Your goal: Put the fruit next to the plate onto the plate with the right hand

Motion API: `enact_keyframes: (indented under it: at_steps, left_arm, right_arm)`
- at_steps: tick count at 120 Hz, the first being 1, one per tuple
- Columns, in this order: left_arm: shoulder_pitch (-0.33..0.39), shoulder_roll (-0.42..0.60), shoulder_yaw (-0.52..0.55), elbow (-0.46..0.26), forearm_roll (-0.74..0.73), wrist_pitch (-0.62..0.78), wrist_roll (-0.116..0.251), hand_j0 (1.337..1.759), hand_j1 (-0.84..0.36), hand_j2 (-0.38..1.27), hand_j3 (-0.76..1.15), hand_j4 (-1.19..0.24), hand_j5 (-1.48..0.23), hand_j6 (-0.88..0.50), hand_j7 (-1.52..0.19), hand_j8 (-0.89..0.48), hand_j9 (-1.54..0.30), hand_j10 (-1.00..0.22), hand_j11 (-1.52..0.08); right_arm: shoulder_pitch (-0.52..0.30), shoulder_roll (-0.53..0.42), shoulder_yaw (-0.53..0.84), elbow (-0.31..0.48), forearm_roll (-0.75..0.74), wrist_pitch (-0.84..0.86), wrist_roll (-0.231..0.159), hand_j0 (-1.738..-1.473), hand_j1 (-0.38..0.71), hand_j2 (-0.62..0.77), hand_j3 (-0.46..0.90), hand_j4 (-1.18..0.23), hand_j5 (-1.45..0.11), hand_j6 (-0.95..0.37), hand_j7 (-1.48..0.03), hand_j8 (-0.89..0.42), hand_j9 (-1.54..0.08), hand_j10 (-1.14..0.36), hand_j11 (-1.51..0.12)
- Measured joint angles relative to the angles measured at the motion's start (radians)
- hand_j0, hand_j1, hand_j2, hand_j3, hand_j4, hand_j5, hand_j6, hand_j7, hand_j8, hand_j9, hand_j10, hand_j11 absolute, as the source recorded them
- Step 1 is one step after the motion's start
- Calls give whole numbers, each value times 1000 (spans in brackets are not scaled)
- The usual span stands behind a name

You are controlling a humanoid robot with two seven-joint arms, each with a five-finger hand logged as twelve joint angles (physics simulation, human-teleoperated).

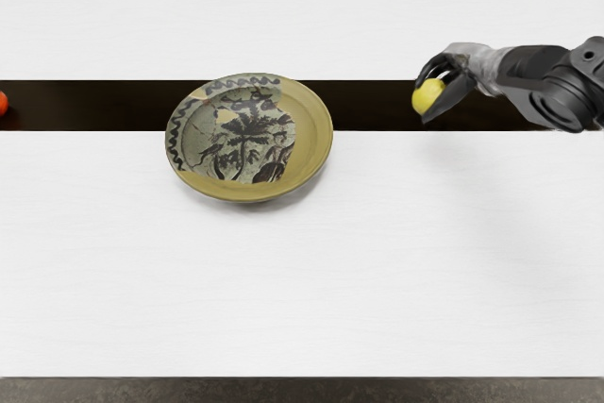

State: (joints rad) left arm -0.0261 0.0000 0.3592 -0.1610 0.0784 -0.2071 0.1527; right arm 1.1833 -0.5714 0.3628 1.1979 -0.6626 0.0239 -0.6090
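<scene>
While our right arm comes in from the right edge of the head view, its dark forearm and grey wrist stretched over the far part of the table, we see our right hand curled around a small yellow fruit. The dark fingers arch over the top of the fruit and another dark digit runs down its right side, so the hand is closed on it, with the left face of the fruit showing between them. Fruit and hand sit over a dark strip that crosses the white table from side to side; we cannot tell whether the fruit rests on anything or hangs in the air. An olive-green plate, painted with a dark tree-like figure and a wavy line along its left rim, lies well apart to the left of the fruit. It straddles the near edge of the dark strip and carries nothing. At the left edge of the view, within the same strip, we catch part of a small red-orange object, too cut off to name.
</scene>
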Motion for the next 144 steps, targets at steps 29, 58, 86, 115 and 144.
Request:
enact_keyframes:
  at_steps: [29, 58, 86, 115, 144]
  left_arm:
    - [1, 0, 0, 0, 0, 0, 0, 1658, 69, 47, 0, -233, -303, -233, -303, -233, -303, -233, -303]
    - [0, 0, 0, 0, 0, 0, 0, 1658, 69, 47, 0, -233, -303, -233, -303, -233, -303, -233, -303]
    - [0, 0, 1, 0, 0, 0, 0, 1658, 69, 47, 0, -233, -303, -233, -303, -233, -303, -233, -303]
    - [0, 0, 0, 0, 0, 0, 0, 1658, 69, 47, 0, -233, -303, -233, -303, -233, -303, -233, -303]
    - [0, 0, 0, 0, 0, 0, 0, 1658, 69, 46, 0, -233, -303, -233, -303, -233, -303, -233, -303]
  right_arm:
    - [3, 30, 111, 26, 87, 68, -1, -1642, 233, 128, -1, -815, -1172, -434, -1134, -355, -1219, -588, -1199]
    - [15, 136, 140, 31, 109, 80, -1, -1642, 234, 122, -1, -809, -1174, -443, -1134, -349, -1222, -580, -1201]
    - [48, 245, 138, 29, 98, 79, -1, -1642, 222, 111, -1, -828, -1160, -455, -1134, -367, -1216, -593, -1194]
    - [77, 357, 117, 11, 29, 77, -2, -1643, 268, 198, 0, -803, -1177, -430, -1134, -339, -1220, -567, -1206]
    - [80, 493, 74, -66, -114, 77, -2, -1642, 268, 195, 0, -797, -1194, -428, -1134, -336, -1220, -567, -1202]
